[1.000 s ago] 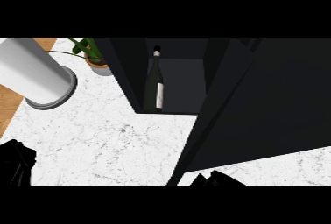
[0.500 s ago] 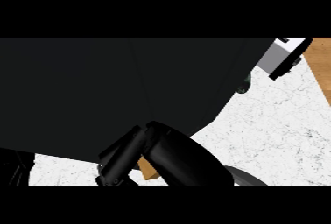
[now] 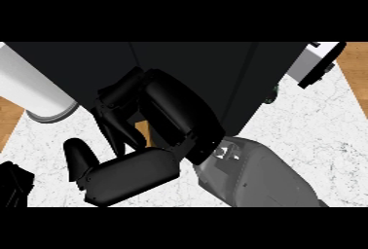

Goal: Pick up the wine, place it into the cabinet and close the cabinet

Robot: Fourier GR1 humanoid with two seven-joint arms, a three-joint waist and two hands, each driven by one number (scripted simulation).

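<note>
Head view is showing a tall black box-shaped cabinet (image 3: 194, 58) filling the upper half, standing on a white marble-patterned counter (image 3: 316, 126). Two vertical seams are running down its dark front; whether its door is fully shut, cannot tell. The wine bottle is not showing anywhere; it is hidden, so its place cannot be told.

The right hand (image 3: 179, 114) is sitting mid-view, up against the cabinet front, its grey forearm (image 3: 259, 180) coming in from the lower right. Its fingers (image 3: 115, 104) are reaching left and bent, tips curling down, spread a little, with nothing pinched between them; a strip of brown is showing through the gap below them. Small white marks (image 3: 229, 153) are sitting on the grey wrist, too small to read. No other writing or brand is readable.

The left hand (image 3: 14, 185) is just peeking in at the lower left edge, low over the counter; its state cannot be told.

A white upright cylinder (image 3: 32, 90) is standing at the left, beside the cabinet. A white box with a black edge (image 3: 320, 56) is sitting at the top right corner. Brown wooden floor (image 3: 356, 68) is showing past the counter's right edge.
</note>
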